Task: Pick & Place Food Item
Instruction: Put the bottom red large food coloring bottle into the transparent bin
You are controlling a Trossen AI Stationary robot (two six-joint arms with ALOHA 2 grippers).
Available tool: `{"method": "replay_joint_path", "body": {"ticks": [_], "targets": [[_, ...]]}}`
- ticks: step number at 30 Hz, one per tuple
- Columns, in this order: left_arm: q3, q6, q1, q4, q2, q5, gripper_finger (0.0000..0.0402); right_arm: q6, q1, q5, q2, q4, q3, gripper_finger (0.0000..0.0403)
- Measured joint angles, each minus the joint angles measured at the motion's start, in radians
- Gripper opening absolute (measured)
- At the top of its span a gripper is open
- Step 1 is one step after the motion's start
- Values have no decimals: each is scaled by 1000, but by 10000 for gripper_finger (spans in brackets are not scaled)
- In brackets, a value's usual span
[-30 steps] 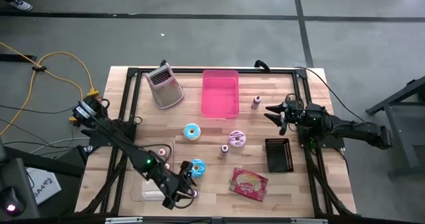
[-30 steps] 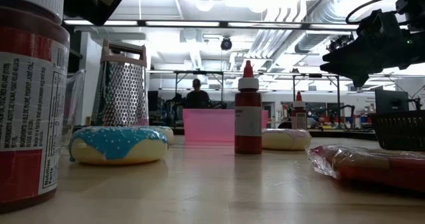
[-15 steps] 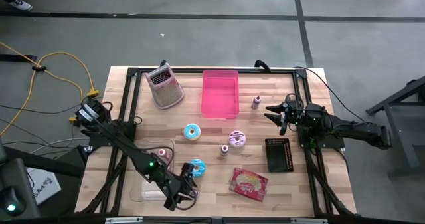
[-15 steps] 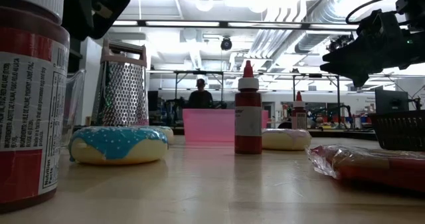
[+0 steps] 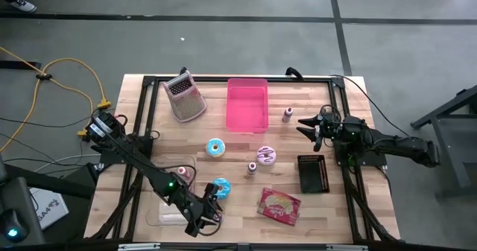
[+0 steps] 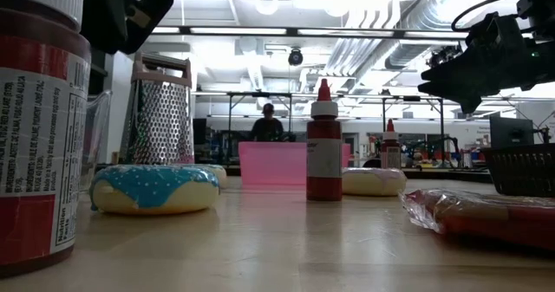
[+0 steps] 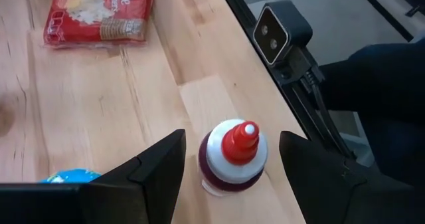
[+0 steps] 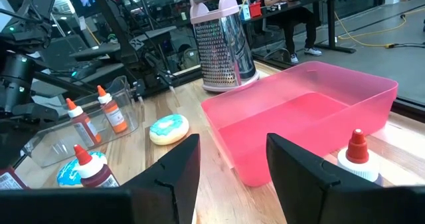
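Left side of table: my left gripper [image 5: 211,206] is at the near edge, beside the blue doughnut [image 5: 221,188]. Its jaws are wide apart and empty, one on either side of the red-capped bottle [image 7: 234,159] without touching it. I take this bottle to be the item to pick. It stands upright just beside the table's edge, close to the camera mount [image 7: 282,34].

Step in hand, in my judgement: lowering onto the bottle. To do it well:
- Keep the bottle centred between the fingers.
- Go down past the tapered cap to the wider body before closing.
- Bring both fingers in evenly, since a push from one side could tip it off the edge.

Centre: the pink bin [image 5: 247,106] lies empty at the far side, well apart, and is a likely drop point.

Right side: my right gripper [image 5: 309,126] waits above the table near the bin, jaws apart and holding nothing.
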Motion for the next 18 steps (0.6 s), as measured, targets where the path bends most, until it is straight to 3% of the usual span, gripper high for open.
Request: {"method": "replay_joint_path", "body": {"ticks": [18], "targets": [[0, 1, 0, -1, 0, -1, 176, 0, 0, 0, 0, 0, 0, 160]]}}
